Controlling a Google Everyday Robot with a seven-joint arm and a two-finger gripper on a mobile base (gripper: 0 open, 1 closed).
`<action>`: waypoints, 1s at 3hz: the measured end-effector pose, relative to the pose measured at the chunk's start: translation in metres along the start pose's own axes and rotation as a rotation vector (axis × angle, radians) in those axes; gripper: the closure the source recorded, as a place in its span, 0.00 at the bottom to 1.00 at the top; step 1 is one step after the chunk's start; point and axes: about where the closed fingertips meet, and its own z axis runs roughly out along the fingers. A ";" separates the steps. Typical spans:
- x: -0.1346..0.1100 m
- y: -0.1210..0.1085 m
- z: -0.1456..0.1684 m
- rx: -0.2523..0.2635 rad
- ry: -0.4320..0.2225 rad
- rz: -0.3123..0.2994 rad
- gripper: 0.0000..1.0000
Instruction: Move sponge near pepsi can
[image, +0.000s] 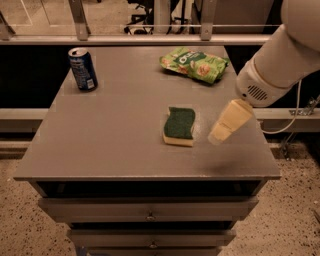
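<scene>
Hovering just right of the sponge (180, 126) at mid-tabletop (115, 140), the gripper (220, 134) is seen, though whether it is apart or together cannot be told. If lowered off-centre, the sponge could be pushed aside. The can (83, 69), well apart at the far left, could be toppled by an overshoot.

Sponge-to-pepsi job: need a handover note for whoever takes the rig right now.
Gripper: over the table, on its right part, just right of the sponge and apart from it.
Sponge: flat mid-table, green side up.
Pepsi can: upright, far-left corner.
Done: nothing, sponge not yet grasped.
Left: grasp sponge, carry it to the can, set it down beside it.
</scene>
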 end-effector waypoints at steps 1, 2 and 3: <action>-0.015 0.001 0.033 0.009 -0.024 0.137 0.00; -0.028 0.008 0.058 0.009 -0.049 0.269 0.00; -0.047 0.018 0.074 0.000 -0.076 0.339 0.00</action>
